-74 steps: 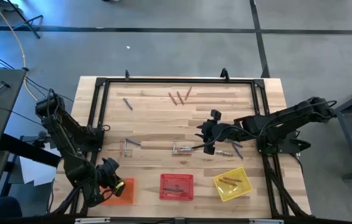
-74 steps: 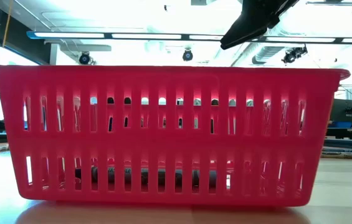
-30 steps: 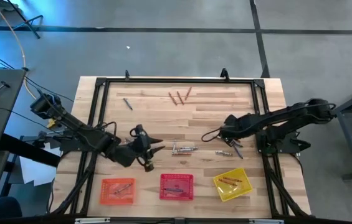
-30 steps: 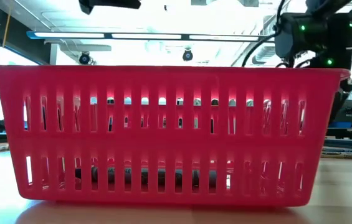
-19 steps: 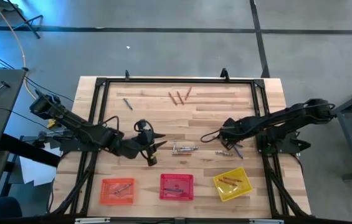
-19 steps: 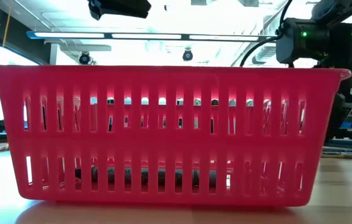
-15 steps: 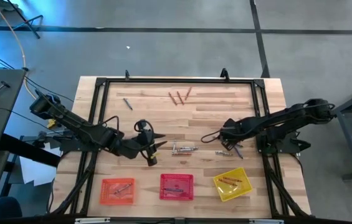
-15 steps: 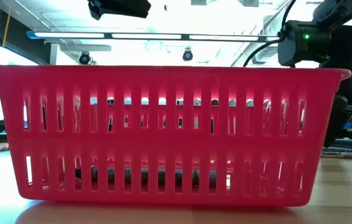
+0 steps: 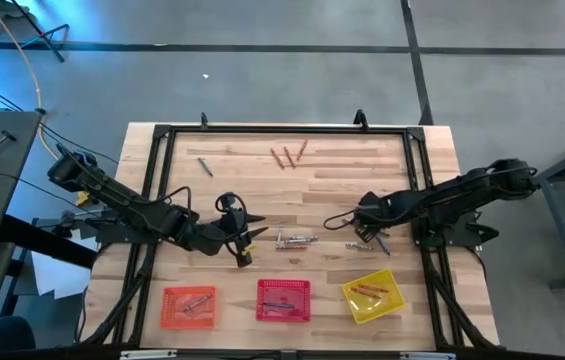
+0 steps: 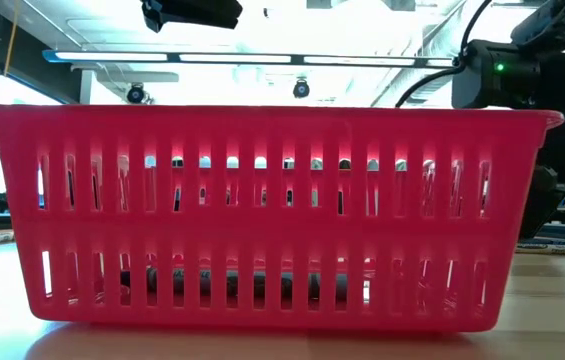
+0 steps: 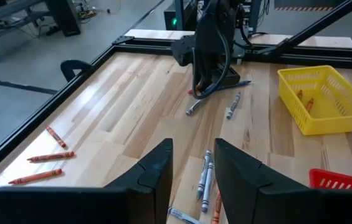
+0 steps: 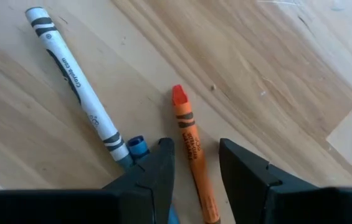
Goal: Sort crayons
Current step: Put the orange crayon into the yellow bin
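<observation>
Table [image 9: 382, 165], low view only red basket [image 10: 262, 215]

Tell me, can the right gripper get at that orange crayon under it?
Probably yes. The right gripper is open, low over the table, with the orange crayon lying between its fingers. A blue crayon crowds one finger.

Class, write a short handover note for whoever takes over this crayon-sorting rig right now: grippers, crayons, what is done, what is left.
Right gripper: low over the table's right side, jaws open astride an orange crayon, not yet gripped; a grey crayon and a blue one lie beside it.
Left gripper: open, empty, hovering near the middle cluster.
Done: some crayons lie in the orange basket, the red basket and the yellow basket.
Left: three orange crayons and a grey one at the far side, the middle cluster, and those by the right gripper.
</observation>
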Available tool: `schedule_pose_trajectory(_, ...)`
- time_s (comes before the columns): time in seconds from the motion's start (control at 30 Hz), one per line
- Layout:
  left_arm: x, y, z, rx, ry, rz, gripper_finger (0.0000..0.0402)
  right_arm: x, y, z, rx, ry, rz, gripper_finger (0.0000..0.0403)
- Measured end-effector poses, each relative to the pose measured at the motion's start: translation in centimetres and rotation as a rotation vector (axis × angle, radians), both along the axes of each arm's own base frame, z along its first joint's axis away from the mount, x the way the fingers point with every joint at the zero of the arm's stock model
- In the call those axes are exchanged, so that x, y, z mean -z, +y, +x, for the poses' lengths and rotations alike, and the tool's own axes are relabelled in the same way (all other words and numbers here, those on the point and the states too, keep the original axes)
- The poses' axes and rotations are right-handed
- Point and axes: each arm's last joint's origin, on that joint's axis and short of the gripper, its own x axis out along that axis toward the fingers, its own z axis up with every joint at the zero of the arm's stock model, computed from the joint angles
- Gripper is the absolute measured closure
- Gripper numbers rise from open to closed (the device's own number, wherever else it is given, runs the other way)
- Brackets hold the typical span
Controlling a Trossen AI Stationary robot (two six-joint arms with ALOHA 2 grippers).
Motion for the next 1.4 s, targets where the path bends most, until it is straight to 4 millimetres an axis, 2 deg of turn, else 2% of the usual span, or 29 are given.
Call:
schedule_pose_trajectory(0.1, 0.0, 0.0, 0.0, 0.000, 0.000, 0.000, 0.0300, 0.0, 0.0, 0.0, 0.000, -0.004, 0.001, 0.0307)
schedule_pose_trajectory(0.3, 0.0, 0.0, 0.0, -0.001, -0.001, -0.002, 0.0300, 0.0, 0.0, 0.1, -0.002, -0.005, -0.010, 0.0388)
schedule_pose_trajectory(0.5, 0.0, 0.0, 0.0, -0.002, -0.001, -0.002, 0.0300, -0.2, 0.0, 0.2, -0.013, 0.007, -0.013, 0.0389)
schedule_pose_trajectory(0.63, 0.0, 0.0, 0.0, -0.009, -0.003, 0.002, 0.0300, -1.3, -0.1, 0.8, -0.040, 0.017, -0.058, 0.0399)
schedule_pose_trajectory(0.83, 0.0, 0.0, 0.0, -0.010, -0.003, 0.003, 0.0300, -4.5, -0.1, 2.7, -0.082, -0.019, -0.129, 0.0400)
schedule_pose_trajectory(1.0, 0.0, 0.0, 0.0, -0.011, 0.004, 0.027, 0.0300, -8.1, 1.2, 4.9, -0.192, -0.140, -0.171, 0.0400)
schedule_pose_trajectory(1.23, 1.3, 0.1, 0.7, -0.017, 0.009, 0.122, 0.0300, -13.3, 5.4, 6.5, -0.362, -0.337, -0.288, 0.0401)
schedule_pose_trajectory(1.4, 3.0, 0.0, 1.6, 0.113, -0.163, 0.124, 0.0300, -15.2, 9.0, 6.2, -0.444, -0.481, -0.426, 0.0402)
